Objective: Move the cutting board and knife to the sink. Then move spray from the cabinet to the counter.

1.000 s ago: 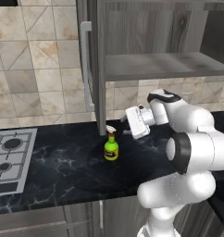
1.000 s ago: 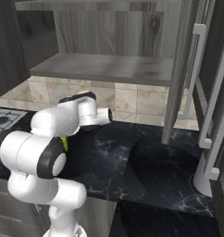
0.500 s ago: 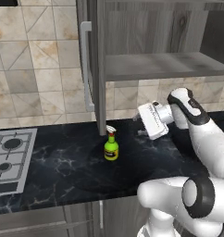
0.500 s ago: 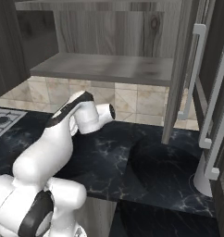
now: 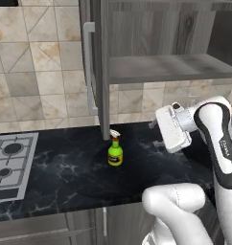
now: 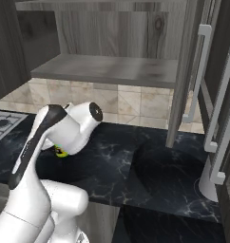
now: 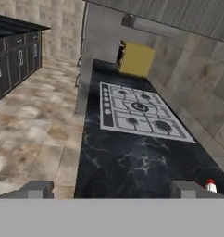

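One spray bottle stood upright on the black surface, about midway between its front and back edges and just in front of the open cabinet door. It was green with a yellow label and a white-and-red nozzle, and nothing touched it. In the right base view a small part of it showed behind the white arm. One gripper hung above the surface, well apart from the bottle and to its right in the left base view; its two fingers stood spread wide with nothing between them. In the hand view the bottle's red-and-white top showed just beside the right fingertip. One cabinet hung open above the surface, with one bare inner shelf and one long silver handle on its door. One gas hob sat at the surface's left end, showing five burners in the hand view.
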